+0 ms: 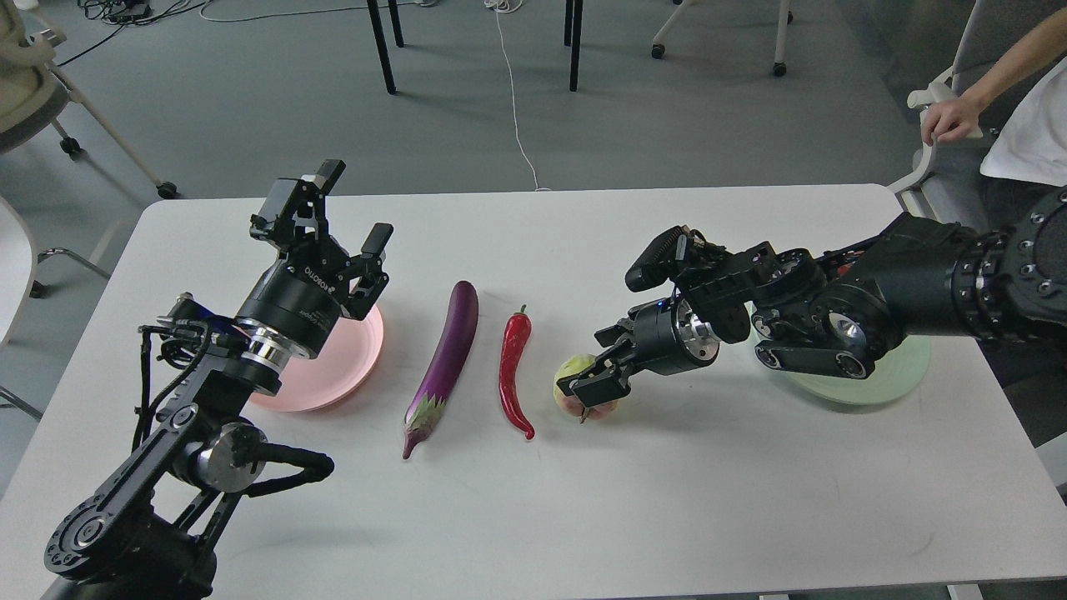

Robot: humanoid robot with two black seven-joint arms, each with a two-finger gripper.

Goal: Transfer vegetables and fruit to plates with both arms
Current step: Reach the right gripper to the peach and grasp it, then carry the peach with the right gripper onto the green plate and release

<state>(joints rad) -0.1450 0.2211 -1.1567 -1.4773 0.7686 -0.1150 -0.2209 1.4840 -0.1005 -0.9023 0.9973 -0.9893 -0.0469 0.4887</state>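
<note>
Right of frame centre on the surface, the right tool (596,385) closes around the apple-like fruit (577,387): round, firm, slick, best pinched across its middle. The left tool (350,204) hangs released, upper left.

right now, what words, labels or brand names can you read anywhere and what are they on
"ROBOTIQ": white lettering on the black body of the left gripper, seen upside down and tilted.
A smaller second line of white print sits just below it on the same body: too small to read.
Right gripper: no lettering legible from this angle.
Eggplant, chili pepper, pink plate, green plate, table: no text.
</note>
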